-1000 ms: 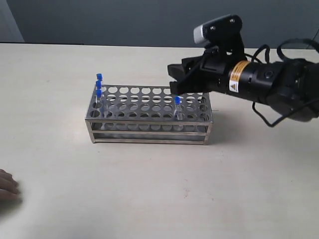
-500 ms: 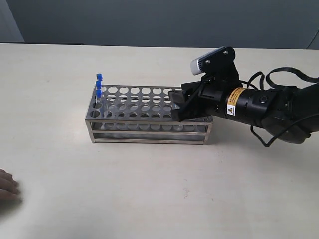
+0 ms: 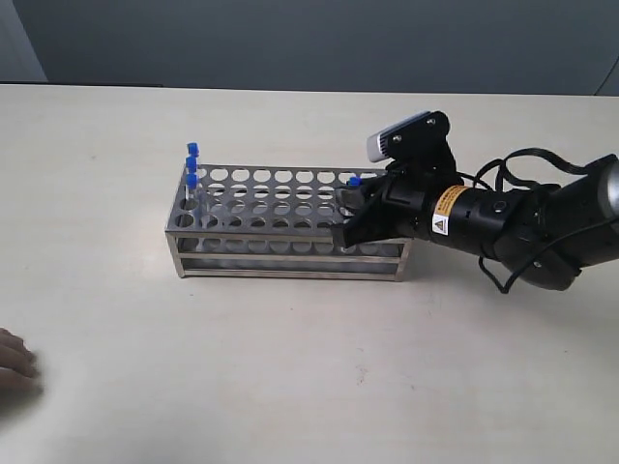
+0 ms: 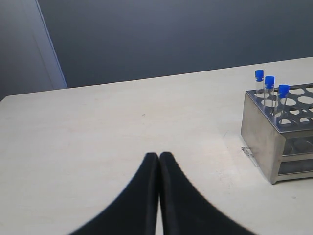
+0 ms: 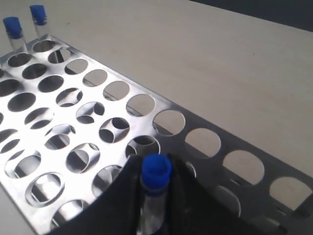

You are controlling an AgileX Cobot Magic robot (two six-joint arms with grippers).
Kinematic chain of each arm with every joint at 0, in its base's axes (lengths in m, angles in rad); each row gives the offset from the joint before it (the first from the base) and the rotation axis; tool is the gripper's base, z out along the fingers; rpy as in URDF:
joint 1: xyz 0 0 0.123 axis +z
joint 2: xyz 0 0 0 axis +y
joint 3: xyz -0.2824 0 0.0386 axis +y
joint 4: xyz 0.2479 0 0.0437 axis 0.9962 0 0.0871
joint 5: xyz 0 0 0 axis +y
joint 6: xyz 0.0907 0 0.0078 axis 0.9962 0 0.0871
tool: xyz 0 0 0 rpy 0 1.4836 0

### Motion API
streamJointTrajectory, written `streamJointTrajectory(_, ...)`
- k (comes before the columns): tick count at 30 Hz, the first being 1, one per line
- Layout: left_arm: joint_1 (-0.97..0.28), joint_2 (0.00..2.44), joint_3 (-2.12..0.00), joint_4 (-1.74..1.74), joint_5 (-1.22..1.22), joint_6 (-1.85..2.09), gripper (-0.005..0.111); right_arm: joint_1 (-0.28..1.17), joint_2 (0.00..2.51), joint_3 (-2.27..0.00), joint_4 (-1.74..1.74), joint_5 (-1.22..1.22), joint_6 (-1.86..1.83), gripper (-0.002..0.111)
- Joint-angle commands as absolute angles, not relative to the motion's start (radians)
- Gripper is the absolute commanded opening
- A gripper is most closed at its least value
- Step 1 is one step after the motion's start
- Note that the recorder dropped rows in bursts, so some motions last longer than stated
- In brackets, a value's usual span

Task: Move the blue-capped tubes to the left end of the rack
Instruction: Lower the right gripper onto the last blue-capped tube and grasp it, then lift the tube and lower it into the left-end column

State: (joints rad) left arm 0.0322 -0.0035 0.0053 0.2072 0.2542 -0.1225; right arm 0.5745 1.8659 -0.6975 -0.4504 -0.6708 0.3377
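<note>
The silver rack [image 3: 290, 259] stands mid-table. Three blue-capped tubes [image 3: 191, 165] stand upright in holes at its left end, also seen in the left wrist view [image 4: 269, 82]; two of them show in the right wrist view [image 5: 12, 27]. Over the rack's right end, my right gripper [image 3: 350, 208] is shut on another blue-capped tube [image 5: 157, 172], its black fingers pressed to both sides just under the cap [image 3: 354, 180]. The tube's lower part is hidden. My left gripper [image 4: 159, 155] is shut and empty, low over bare table left of the rack [image 4: 259, 137].
The rack's top plate [image 5: 225, 137] has many vacant holes between the two ends. A pinkish shape like fingertips [image 3: 14, 362] lies at the table's front left edge. Dark wall runs behind the table.
My right gripper dropped from above the rack's right end down to the lone tube there and closed its fingers on it. The three tubes at the left end stayed put.
</note>
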Motion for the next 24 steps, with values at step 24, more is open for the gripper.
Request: streamJointTrajectory(24,0.028,0.0,0.0,0.202,0.246,-0.123,0.001,0.822,1.723,-0.925,-0.511,-0.626,0.357,0.0)
